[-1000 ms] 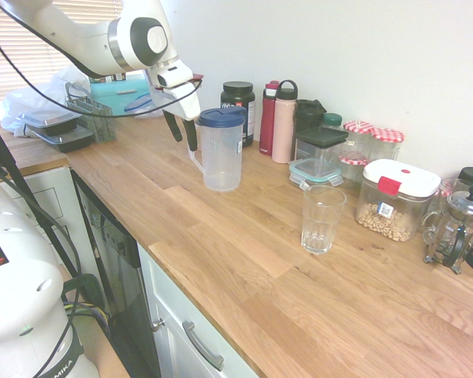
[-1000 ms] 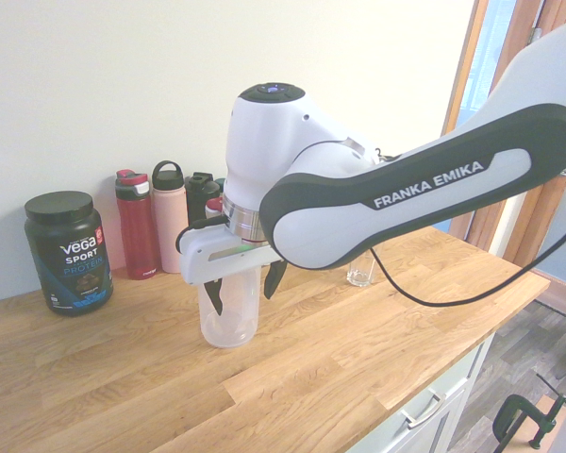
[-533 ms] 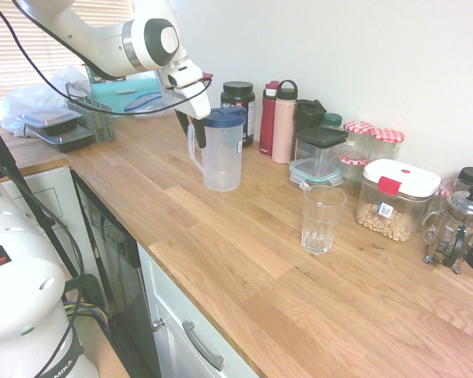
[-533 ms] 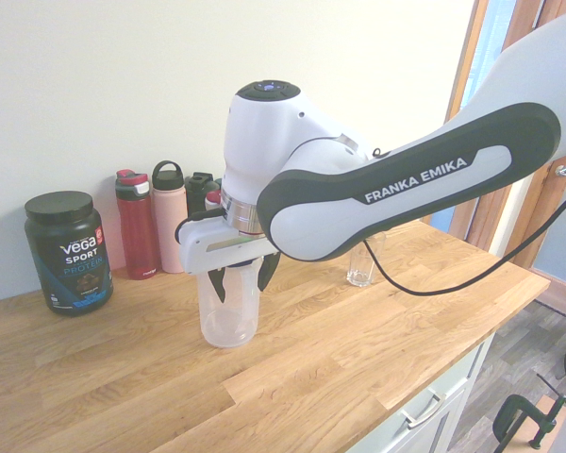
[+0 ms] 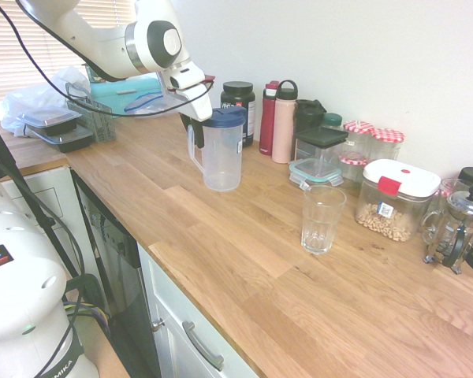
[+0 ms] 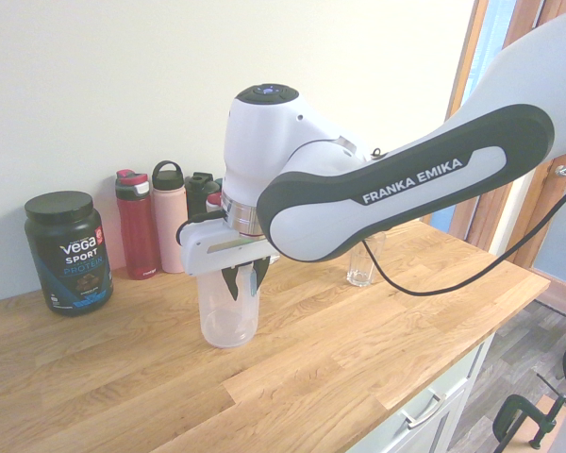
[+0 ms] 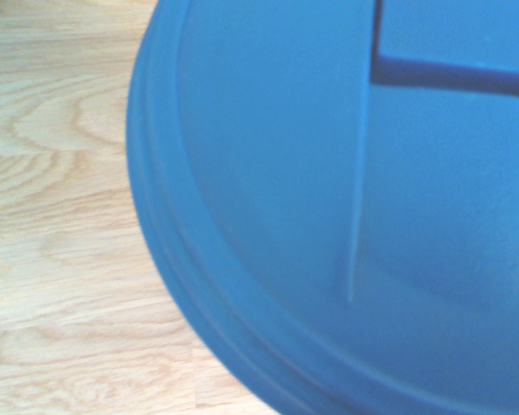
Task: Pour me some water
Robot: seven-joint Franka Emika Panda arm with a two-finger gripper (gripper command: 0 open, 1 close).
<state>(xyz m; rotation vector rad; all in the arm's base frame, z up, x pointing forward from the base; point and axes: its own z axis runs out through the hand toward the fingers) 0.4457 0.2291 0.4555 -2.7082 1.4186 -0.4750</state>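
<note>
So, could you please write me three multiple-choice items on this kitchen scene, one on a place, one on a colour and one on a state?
1. Where is the gripper?
A. at the jug's handle
B. over the drinking glass
C. at the coffee press

2. What colour is the jug's lid?
A. red
B. blue
C. white

3. What state is the drinking glass in?
A. lying on its side
B. upright and holding no visible water
C. upside down

Answers:
1. A, since the second exterior view shows the gripper closing in around the handle at the side of the jug.
2. B, because the lid fills the wrist view in blue.
3. B, as the glass stands upright on the wooden counter, apart from the jug, and looks clear to its base.
</note>
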